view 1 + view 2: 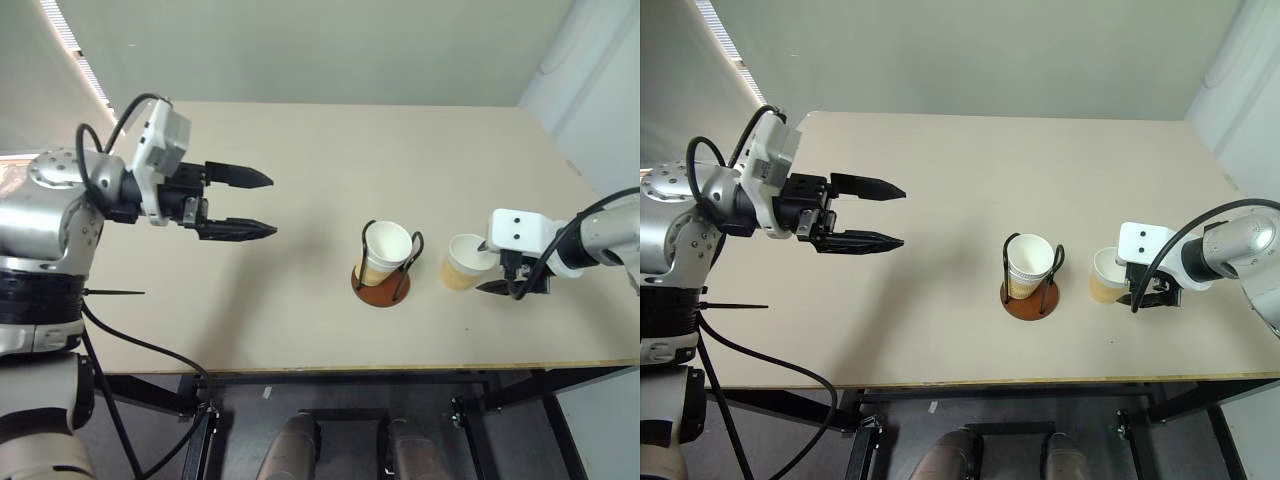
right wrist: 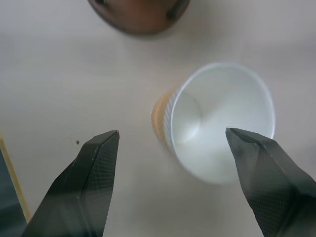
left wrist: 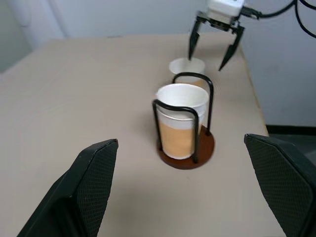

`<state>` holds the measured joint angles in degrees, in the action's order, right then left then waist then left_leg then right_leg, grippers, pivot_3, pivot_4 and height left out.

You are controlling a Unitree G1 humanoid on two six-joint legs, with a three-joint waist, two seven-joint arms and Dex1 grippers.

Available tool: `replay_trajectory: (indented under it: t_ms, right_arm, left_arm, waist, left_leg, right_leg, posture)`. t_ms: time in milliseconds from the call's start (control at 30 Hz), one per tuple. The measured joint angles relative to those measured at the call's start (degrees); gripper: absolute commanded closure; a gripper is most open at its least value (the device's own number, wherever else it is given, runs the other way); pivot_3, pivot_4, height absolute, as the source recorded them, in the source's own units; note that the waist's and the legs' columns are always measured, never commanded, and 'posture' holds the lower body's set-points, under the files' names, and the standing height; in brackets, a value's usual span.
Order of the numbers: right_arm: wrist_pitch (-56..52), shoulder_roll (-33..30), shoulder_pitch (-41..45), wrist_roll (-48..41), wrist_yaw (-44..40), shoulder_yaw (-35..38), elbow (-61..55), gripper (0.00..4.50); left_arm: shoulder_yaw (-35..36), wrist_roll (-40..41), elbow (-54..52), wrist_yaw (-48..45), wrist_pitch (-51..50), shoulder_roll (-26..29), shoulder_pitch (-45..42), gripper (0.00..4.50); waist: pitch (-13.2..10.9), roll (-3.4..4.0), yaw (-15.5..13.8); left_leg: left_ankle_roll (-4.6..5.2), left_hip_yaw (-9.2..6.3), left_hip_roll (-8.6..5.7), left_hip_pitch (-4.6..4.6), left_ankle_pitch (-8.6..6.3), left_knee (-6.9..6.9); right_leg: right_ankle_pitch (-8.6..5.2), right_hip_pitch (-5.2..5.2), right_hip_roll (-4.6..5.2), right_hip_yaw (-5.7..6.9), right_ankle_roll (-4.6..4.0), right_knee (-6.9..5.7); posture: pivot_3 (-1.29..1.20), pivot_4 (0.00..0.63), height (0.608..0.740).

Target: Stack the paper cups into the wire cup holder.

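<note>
The wire cup holder [image 1: 380, 290], a reddish-brown disc with black wire loops, stands right of the table's middle. A tan paper cup [image 1: 386, 250] with a white rim sits upright inside it; whether more are nested in it I cannot tell. Another paper cup [image 1: 464, 262] stands upright on the table just right of the holder. My right gripper [image 1: 487, 266] hovers over this loose cup [image 2: 222, 118], open, one fingertip [image 2: 256, 163] overlapping its rim. My left gripper [image 1: 272, 205] is open and bare, well left of the holder [image 3: 186, 153], pointing toward it.
The pale table [image 1: 300, 300] has wide bare room between the left gripper and the holder. Its front edge runs close below the holder, and its right edge lies just beyond the right arm. A pale wall rises behind the table.
</note>
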<state>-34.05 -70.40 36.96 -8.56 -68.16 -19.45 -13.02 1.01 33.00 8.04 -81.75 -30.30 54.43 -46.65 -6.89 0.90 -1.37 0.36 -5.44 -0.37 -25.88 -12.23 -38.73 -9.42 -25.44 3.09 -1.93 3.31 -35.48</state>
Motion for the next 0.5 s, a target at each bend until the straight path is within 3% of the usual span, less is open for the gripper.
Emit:
replay_trajectory:
  t_ms: [200,300,500]
  right_arm:
    - [1.3,4.8,0.2,4.9,-1.1,-1.3,2.9,0.83]
    - [1.9,6.3,0.2,6.7,-1.6,-1.8,3.7,1.37]
    - [3.7,6.7,-0.3,8.9,-3.1,-1.9,3.7,3.47]
  left_arm:
    - [0.7,-0.9,0.4,0.8,0.2,-0.2,0.9,0.02]
    - [1.1,-1.0,1.0,0.9,0.3,-0.2,1.7,0.0]
    - [1.5,-1.1,1.3,0.9,0.3,-0.3,2.3,0.0]
  waist:
    - [0.0,0.0,0.1]
    - [0.0,0.0,0.1]
    - [0.0,-0.02,0.1]
  left_leg:
    - [-0.04,0.0,0.0,-0.02,0.02,0.19]
    - [-0.07,0.0,0.0,-0.02,0.04,0.36]
    - [-0.16,-0.04,0.0,-0.05,0.06,0.53]
  right_leg:
    - [-0.03,-0.09,0.01,0.01,-0.08,0.02]
    - [-0.05,-0.15,0.02,0.01,-0.11,0.04]
    - [-0.09,-0.22,0.03,0.07,-0.19,0.04]
  posture:
    - [0.0,0.15,0.74]
    - [0.0,0.15,0.74]
    - [0.0,0.15,0.74]
